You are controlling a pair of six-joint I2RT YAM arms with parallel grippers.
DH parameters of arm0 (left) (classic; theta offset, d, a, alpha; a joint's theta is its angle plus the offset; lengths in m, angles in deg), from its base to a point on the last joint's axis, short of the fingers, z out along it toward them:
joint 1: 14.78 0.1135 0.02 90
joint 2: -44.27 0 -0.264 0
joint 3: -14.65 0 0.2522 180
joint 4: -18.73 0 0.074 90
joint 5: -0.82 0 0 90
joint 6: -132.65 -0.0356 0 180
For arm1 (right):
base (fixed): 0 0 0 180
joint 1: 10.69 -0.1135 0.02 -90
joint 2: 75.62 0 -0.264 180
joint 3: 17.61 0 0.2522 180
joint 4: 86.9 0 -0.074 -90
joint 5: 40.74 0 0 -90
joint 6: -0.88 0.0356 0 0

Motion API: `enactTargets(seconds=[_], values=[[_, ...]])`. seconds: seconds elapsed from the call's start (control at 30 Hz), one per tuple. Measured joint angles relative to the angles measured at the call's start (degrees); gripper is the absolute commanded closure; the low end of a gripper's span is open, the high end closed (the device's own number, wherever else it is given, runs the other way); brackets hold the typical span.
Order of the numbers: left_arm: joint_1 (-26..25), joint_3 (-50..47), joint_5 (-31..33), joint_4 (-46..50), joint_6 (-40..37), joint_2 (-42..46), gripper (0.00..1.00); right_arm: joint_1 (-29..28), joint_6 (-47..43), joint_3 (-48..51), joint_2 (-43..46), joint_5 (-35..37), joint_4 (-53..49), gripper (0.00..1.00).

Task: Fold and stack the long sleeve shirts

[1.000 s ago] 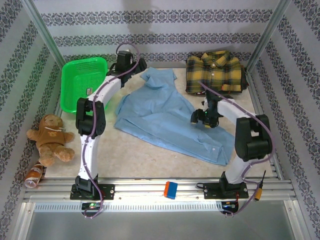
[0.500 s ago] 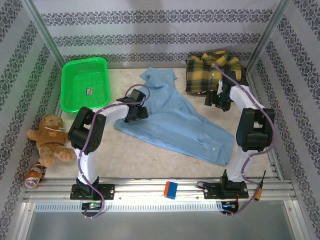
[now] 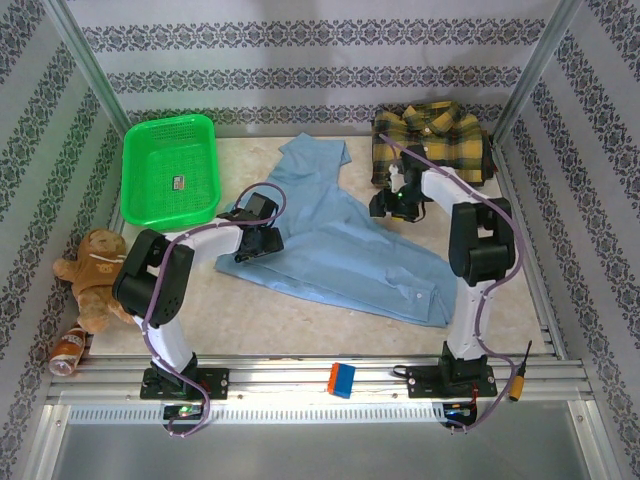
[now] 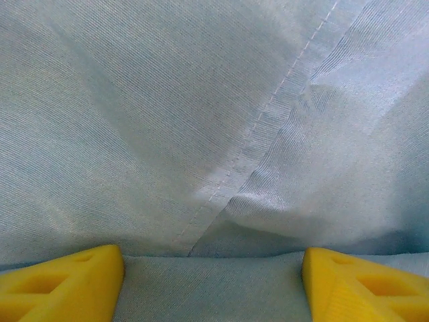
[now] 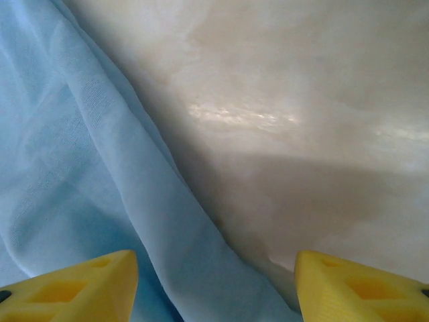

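The light blue long sleeve shirt [image 3: 330,235] lies spread out, slanting from the back centre to the front right of the table. The yellow-and-dark plaid shirt [image 3: 432,142] sits bunched at the back right. My left gripper [image 3: 257,240] is low on the blue shirt's left edge. In its wrist view the left gripper [image 4: 213,285] is open, with a stitched seam [image 4: 268,117] and a fold of blue cloth lying across the gap. My right gripper [image 3: 393,205] is at the blue shirt's right edge, just in front of the plaid shirt. The right gripper [image 5: 214,288] is open over the hem [image 5: 134,181] and bare table.
A green mesh basket [image 3: 170,168] stands at the back left. A teddy bear [image 3: 98,277] and a small can [image 3: 68,350] lie by the left wall. A blue-and-orange block [image 3: 342,380] rests on the front rail. Frame posts rise at both back corners.
My left arm swung from the back by the basket down to the blue shirt's left edge. My right gripper went back toward the plaid shirt, then to the blue shirt's right edge. Both jaws narrowed slightly.
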Motion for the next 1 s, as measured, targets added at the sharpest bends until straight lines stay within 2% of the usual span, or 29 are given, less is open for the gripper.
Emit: enactTargets(seconds=[0.17,0.27,0.53,0.6,0.77,1.0], values=[[0.0,-1.2,-0.1,-1.4,0.0,0.7,0.29,-0.4,0.0,-1.2,-3.1,0.0,-0.2,0.40],[0.0,-2.3,-0.3,-2.4,0.0,1.4,0.29,-0.7,0.0,-2.0,-4.0,0.2,-0.4,0.48],[0.0,-4.6,-0.7,-4.0,0.1,3.0,0.30,-2.2,0.3,-2.1,-4.1,-1.5,-0.4,0.92],[0.0,-5.0,-0.7,-4.0,0.1,3.3,0.30,-2.8,0.5,-2.1,-4.1,-1.3,-0.6,1.00],[0.0,-6.8,-0.7,-4.0,0.2,4.8,0.30,-3.3,1.3,-2.1,-3.3,4.4,-0.5,1.00],[0.0,-9.7,-1.5,-4.0,0.2,7.3,0.30,-4.0,1.4,0.3,6.8,21.9,4.9,1.00]])
